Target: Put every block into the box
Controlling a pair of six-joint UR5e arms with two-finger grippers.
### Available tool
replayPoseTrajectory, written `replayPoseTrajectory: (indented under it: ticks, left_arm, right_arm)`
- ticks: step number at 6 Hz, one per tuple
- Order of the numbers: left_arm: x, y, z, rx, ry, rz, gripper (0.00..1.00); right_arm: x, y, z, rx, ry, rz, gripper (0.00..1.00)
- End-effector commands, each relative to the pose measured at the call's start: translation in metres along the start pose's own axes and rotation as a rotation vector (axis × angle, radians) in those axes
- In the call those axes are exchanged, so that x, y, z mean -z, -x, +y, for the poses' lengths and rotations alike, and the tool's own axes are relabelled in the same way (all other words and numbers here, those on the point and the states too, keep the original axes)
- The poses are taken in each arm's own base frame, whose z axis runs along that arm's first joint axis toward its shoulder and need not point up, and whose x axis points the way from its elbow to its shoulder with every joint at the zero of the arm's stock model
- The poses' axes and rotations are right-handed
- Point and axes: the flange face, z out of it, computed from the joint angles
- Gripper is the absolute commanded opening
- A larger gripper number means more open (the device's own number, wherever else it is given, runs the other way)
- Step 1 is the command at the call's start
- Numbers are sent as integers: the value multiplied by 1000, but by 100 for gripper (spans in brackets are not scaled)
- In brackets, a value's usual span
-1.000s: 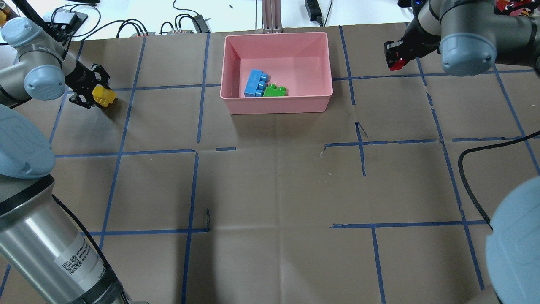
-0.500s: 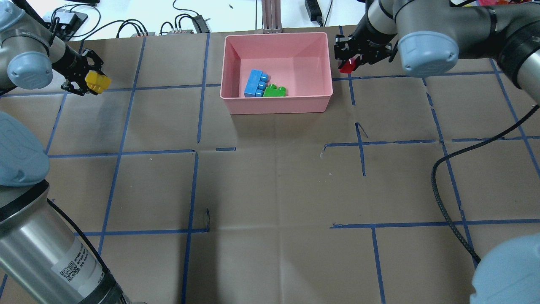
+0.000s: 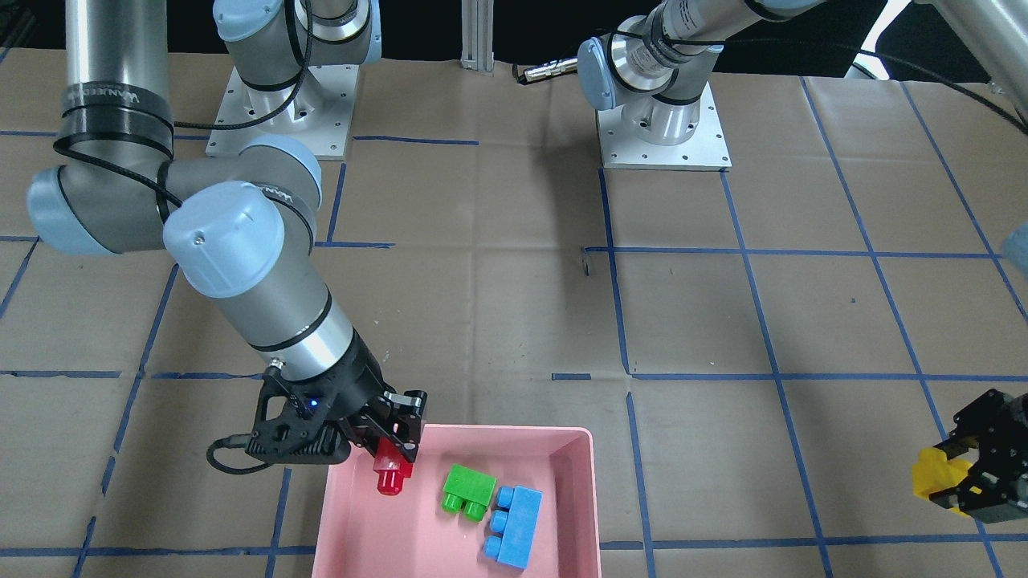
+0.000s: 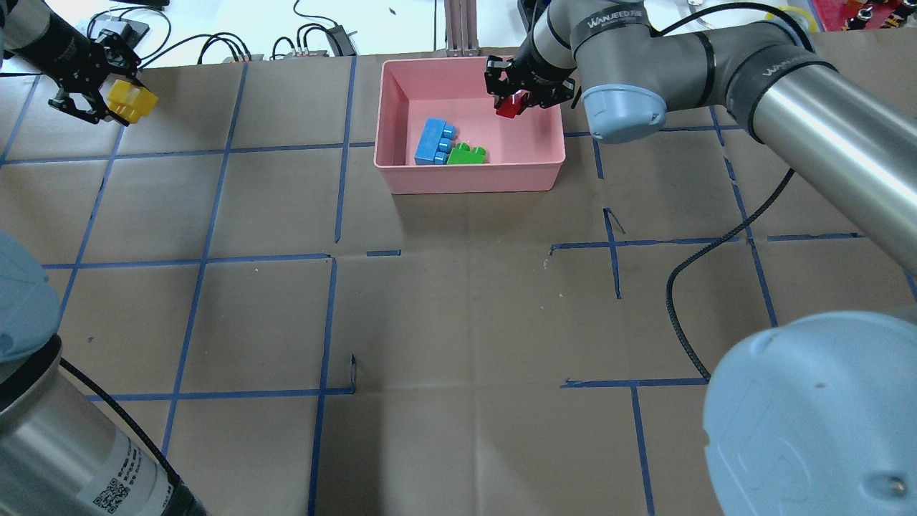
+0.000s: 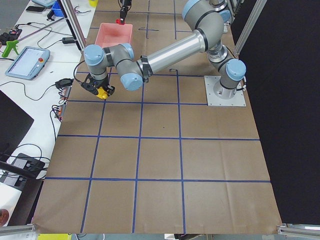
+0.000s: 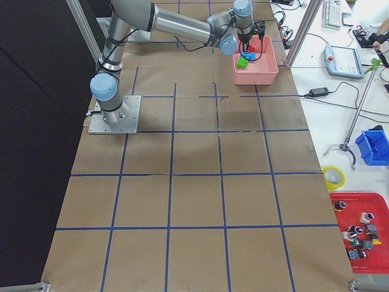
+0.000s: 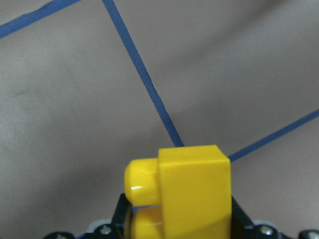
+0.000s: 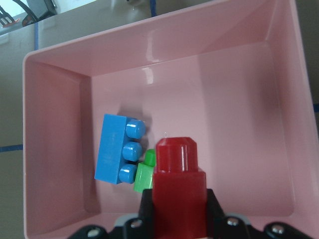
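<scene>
The pink box (image 4: 401,86) sits at the table's far middle and holds the light-blue block (image 4: 433,141) and the green block (image 4: 467,154), side by side. It also shows in the front view (image 3: 353,554) and the right wrist view (image 8: 55,149). My right gripper (image 4: 517,100) is shut on the red block (image 4: 510,107) and holds it above the box's right part; the red block also shows in the front view (image 3: 391,474) and the right wrist view (image 8: 178,189). My left gripper (image 4: 107,100) is shut on the yellow block (image 4: 132,102) above the table's far left, well away from the box.
Brown paper with blue tape lines covers the table (image 4: 466,322). Cables and power adapters (image 4: 315,39) lie beyond the far edge. A black cable (image 4: 688,287) hangs from the right arm over the table's right half.
My right gripper has carried the red block left, from beside the box to over its inside. My left gripper has moved up with the yellow block.
</scene>
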Motion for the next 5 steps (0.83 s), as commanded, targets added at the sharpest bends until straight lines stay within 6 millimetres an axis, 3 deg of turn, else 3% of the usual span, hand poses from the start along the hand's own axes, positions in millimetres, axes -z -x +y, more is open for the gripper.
replayPoseTrajectory:
  ticks: [1,3,4,5]
  left_arm:
    - [35,-26,47,-251,12,-12,6]
    - [18,-60,92,-515,58,-32,6]
    - [9,-74,111,-624,45,-95,5]
    - [6,-99,151,-699,27,-133,5]
  right_arm:
    - [-4,8,-4,25,-15,2,97]
    - [-4,6,-3,29,-10,28,99]
    - [8,3,-5,81,-22,52,100]
    - [39,-13,-1,134,19,171,100]
